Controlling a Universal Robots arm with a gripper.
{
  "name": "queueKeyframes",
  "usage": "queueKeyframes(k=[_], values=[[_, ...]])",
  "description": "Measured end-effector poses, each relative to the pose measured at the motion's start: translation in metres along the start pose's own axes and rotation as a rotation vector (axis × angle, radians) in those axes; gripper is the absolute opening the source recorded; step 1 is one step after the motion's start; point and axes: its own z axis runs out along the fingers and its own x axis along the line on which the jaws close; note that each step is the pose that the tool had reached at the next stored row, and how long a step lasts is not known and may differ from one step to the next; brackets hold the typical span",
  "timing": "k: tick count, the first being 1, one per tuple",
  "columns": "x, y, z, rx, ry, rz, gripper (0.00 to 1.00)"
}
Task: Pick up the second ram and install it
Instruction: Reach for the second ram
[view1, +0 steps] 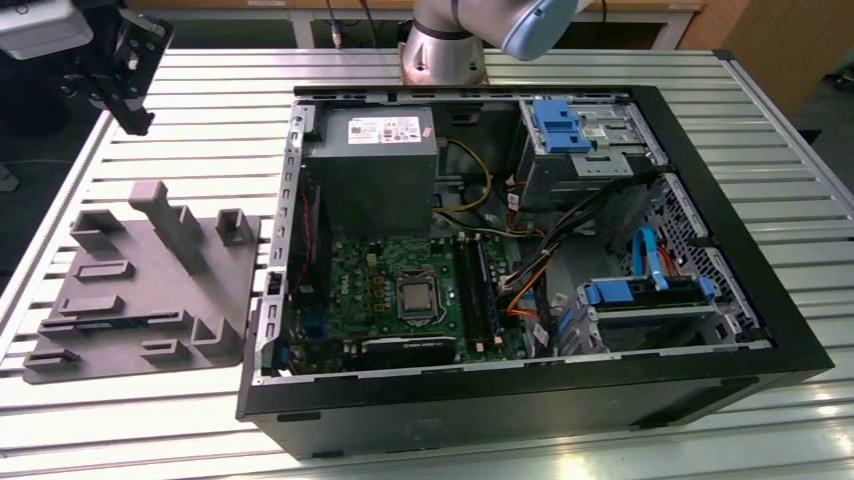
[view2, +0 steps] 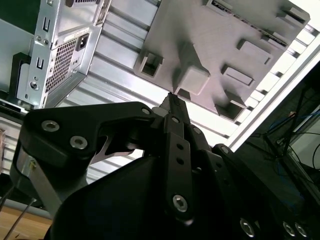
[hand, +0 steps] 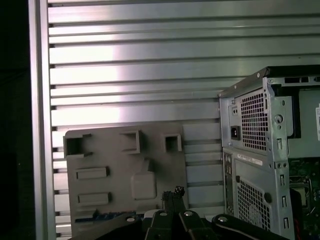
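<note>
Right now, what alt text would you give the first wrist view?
The black pincer, shut and empty, points toward a grey moulded holder tray lying on a slatted metal table. Beside the tray sits an open computer case, its perforated rear panel facing the camera.

In the exterior view, a silver aluminium table (view1: 200, 100) ribbed with parallel grooves is seen under a plain matt grey moulded plastic holder tray (view1: 134, 290), at nine o'clock of a black-walled open metal computer case (view1: 534, 410). Inside the case, a green circuit-patterned motherboard (view1: 387, 290) is shown at seven o'clock, bright blue plastic drive clips (view1: 558, 125) at one o'clock and thin orange wires (view1: 523, 300) near the centre. In the second wrist view, the matt black metal gripper (view2: 172, 100) is dotted with silver screw heads.
</note>
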Motion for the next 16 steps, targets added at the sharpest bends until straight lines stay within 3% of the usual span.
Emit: queueKeyframes(k=[16], values=[[0.0054,-0.0028,0.0003,0.0001,0.0001,-0.001,0.11]])
